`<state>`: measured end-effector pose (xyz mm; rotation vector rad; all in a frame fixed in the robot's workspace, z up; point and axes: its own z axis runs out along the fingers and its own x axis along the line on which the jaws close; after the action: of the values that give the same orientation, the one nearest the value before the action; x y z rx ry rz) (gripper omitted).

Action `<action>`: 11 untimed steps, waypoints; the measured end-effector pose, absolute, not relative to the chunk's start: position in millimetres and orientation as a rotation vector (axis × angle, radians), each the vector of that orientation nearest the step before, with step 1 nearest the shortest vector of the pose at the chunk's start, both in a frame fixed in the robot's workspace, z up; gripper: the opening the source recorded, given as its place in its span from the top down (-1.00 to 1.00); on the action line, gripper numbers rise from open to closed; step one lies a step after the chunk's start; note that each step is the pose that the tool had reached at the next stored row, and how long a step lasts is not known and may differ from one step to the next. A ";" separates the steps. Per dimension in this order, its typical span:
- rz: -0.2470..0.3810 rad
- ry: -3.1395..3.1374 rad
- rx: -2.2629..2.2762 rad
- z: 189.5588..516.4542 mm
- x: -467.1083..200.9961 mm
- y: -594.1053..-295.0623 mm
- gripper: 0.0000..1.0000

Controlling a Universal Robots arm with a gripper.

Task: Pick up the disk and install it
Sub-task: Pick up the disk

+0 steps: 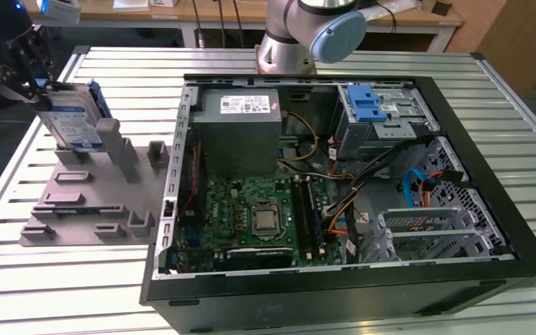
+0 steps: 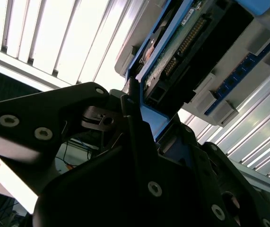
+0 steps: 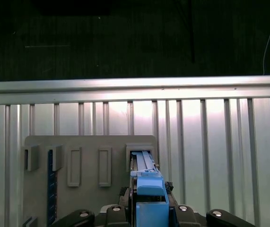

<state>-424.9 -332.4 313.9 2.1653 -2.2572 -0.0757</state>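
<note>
Below the gripper (image 1: pixel 45 84), in the exterior view, the disk (image 1: pixel 75 118) stands on its edge at the grey holder plate (image 1: pixel 82 202), and the fingers are closed on its upper end. In the second wrist view the black fingers (image 2: pixel 134 118) clamp the blue frame of the disk (image 2: pixel 182 42), whose green board shows. In the first wrist view the disk (image 3: pixel 149 189) sits between the fingers, in line with a slot of the holder plate (image 3: pixel 87 142).
</note>
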 end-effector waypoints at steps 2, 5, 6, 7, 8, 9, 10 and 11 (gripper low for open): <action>-0.076 -2.257 2.165 314.7 -424.9 -332.4 0.26; -0.075 -2.257 2.166 315.5 -424.9 -332.4 0.26; -0.075 -2.257 2.165 315.7 -424.9 -332.4 0.26; -0.076 -2.257 2.165 316.1 -424.9 -332.4 0.26; -0.076 -2.257 2.165 316.2 -424.9 -332.4 0.26; -0.076 -2.257 2.165 316.4 -424.9 -332.4 0.26; -0.076 -2.257 2.165 316.5 -424.9 -332.4 0.26; -0.076 -2.257 2.165 316.6 -424.9 -332.4 0.26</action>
<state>-424.9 -332.4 316.6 2.1654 -2.2573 -0.0756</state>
